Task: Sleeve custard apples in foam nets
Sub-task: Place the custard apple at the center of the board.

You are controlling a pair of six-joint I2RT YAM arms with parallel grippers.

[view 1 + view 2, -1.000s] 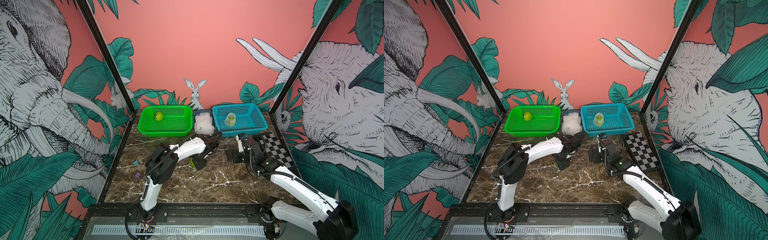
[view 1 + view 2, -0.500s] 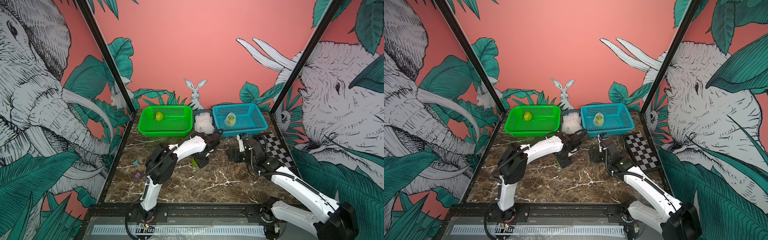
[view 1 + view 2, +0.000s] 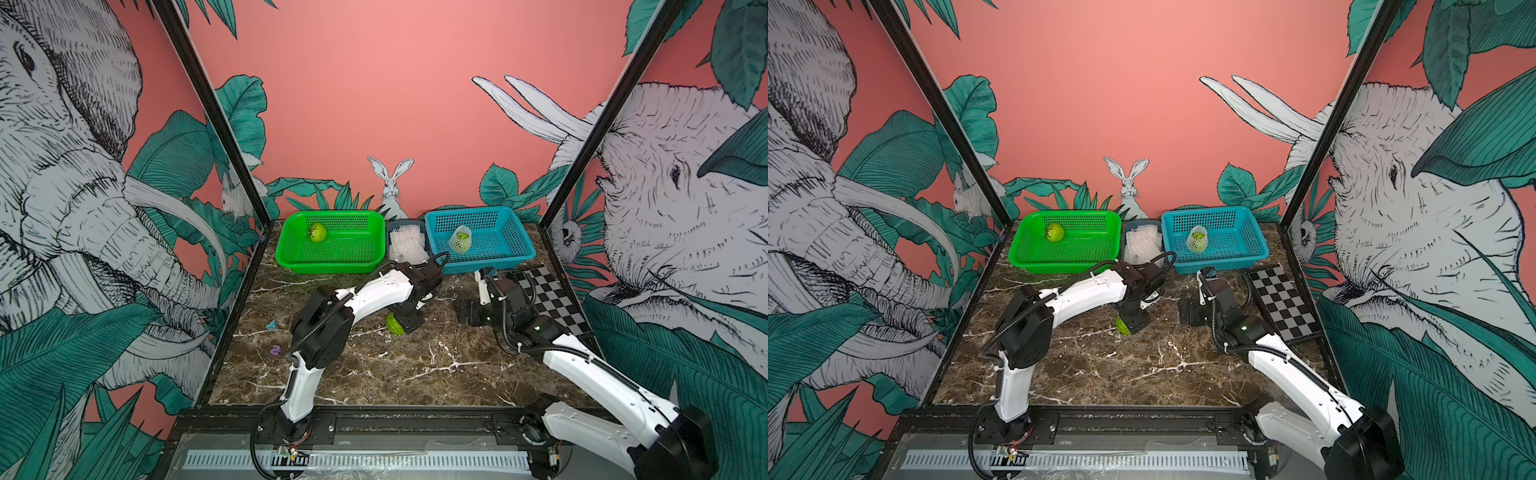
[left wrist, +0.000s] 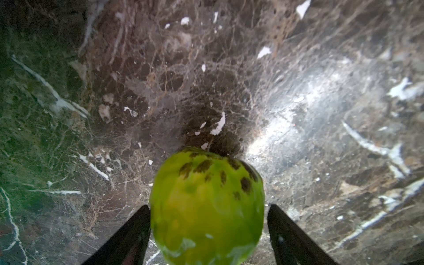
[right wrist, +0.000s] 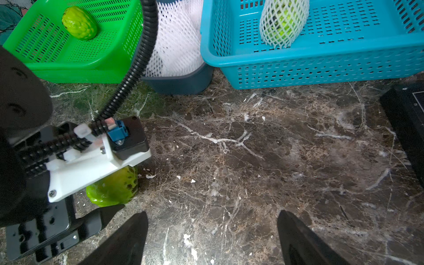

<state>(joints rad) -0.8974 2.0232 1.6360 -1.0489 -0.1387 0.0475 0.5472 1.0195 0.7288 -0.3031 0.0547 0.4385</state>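
**Left gripper (image 4: pixel 208 207) astride one custard apple (image 3: pixel 394 324), mid-table**

Left gripper stood wide, one finger on each side of the custard apple. One finger lay against the skin; beside the other a sliver of marble showed. Could not tell whether this was a true clamp or a loose straddle. The fruit sat low on the marble table (image 3: pixel 415 374), a little toward 12 o'clock of centre, apparently resting on the surface.

Right gripper (image 5: pixel 211 229) was spread and empty, hovering over bare marble at about 3 o'clock of the fruit.

Stock along the back edge:
- 11 o'clock: green basket (image 3: pixel 324 264), holding a second custard apple (image 3: pixel 317 232), bare.
- 12 o'clock: grey bin (image 5: pixel 179 85), holding the foam nets (image 5: pixel 176 46).
- 1 o'clock: blue basket (image 3: pixel 486 264), holding a sleeved custard apple (image 3: pixel 460 240).

Judged one of three done, this one next.

Risks noted:
- The fruit is round and knobbly. An off-centre pinch, or a release, could send it rolling across the smooth marble.
- The skin looked soft and already blotched, so squeezing harder to secure it could bruise it.
- The nets sat behind the left forearm and its cable. A right-arm reach toward 12 o'clock could clip either one.
- The mesh could snag on the scales or on a fingertip and bunch short of full cover.
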